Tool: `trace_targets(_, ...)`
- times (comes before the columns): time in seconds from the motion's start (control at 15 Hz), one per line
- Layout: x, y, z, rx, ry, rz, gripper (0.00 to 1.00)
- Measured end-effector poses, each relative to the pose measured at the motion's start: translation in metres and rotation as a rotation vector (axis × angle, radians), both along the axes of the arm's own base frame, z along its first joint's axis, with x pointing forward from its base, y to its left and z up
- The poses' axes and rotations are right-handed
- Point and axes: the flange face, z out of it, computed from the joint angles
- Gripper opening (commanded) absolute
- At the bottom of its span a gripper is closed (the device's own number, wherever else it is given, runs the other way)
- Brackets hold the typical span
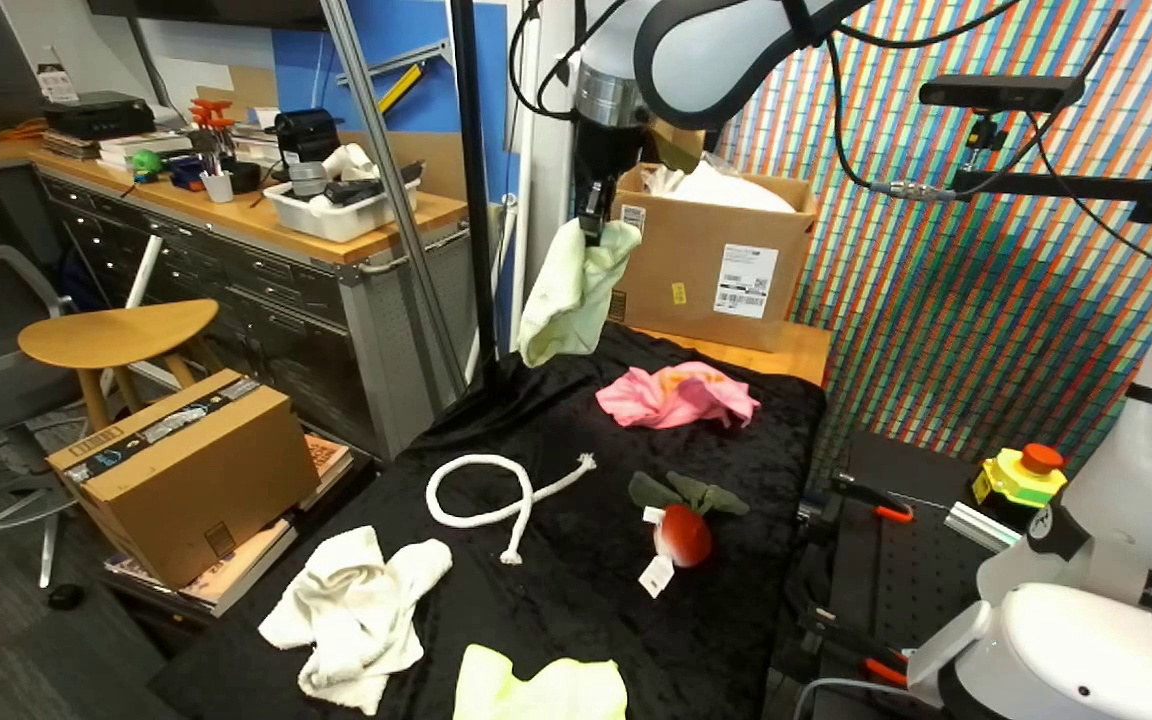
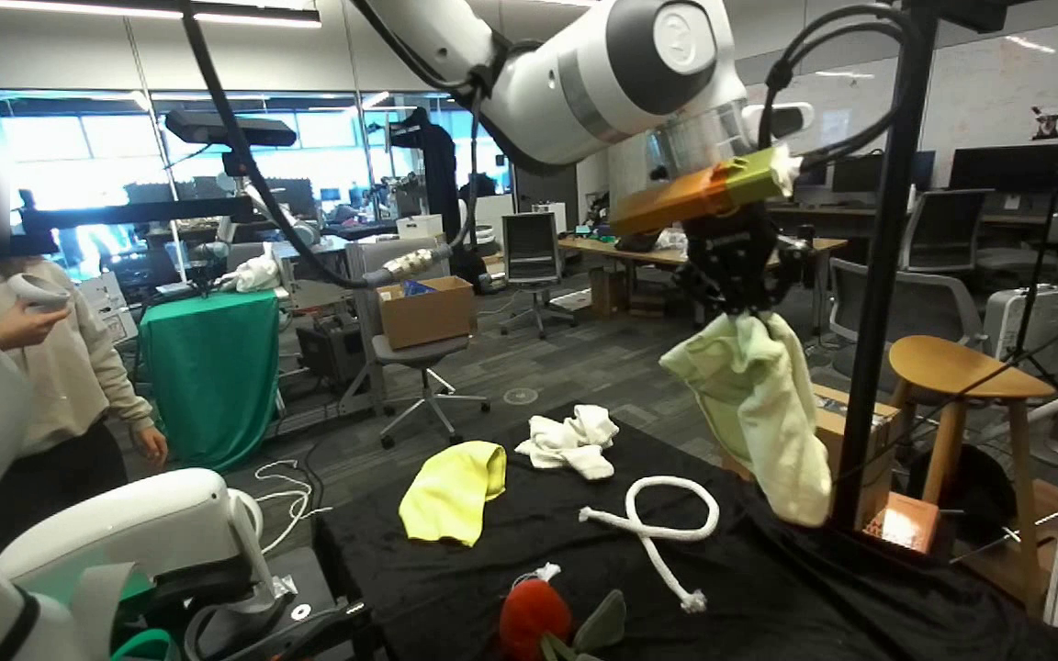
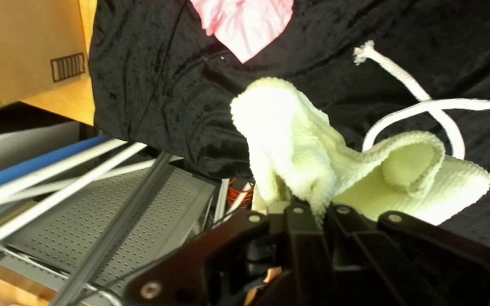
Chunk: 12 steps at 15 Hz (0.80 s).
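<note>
Has gripper (image 3: 318, 209) clamped, bottom centre of wrist view, on pale green terry towel (image 3: 280, 123) at mid-frame. Hides some edge of black velvet cloth (image 3: 160, 93) and part of white rope (image 3: 430, 105), right; hangs apart from pink cloth (image 3: 249, 23), top centre.

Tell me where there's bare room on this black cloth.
Free patches: between the white rope and pink cloth; also between the rope, red toy and yellow cloth. Crowded: where the yellow cloth nears the white cloth.

Wrist-view glare bleaches the pale-green cloth (image 3: 302, 151).
</note>
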Motion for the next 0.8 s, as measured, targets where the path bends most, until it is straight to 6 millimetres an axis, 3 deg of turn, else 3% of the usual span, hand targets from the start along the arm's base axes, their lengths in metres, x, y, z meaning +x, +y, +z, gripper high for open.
trace_targets(0.33, -0.023, 0.089, 0.019, -0.028, 0.027, 0.208, 0.05)
trace_targets(0.53, -0.029, 0.134, 0.008, -0.035, 0.048, 0.280, 0.05)
trace_targets(0.8, -0.023, 0.164, -0.018, -0.058, 0.062, 0.269, 0.05)
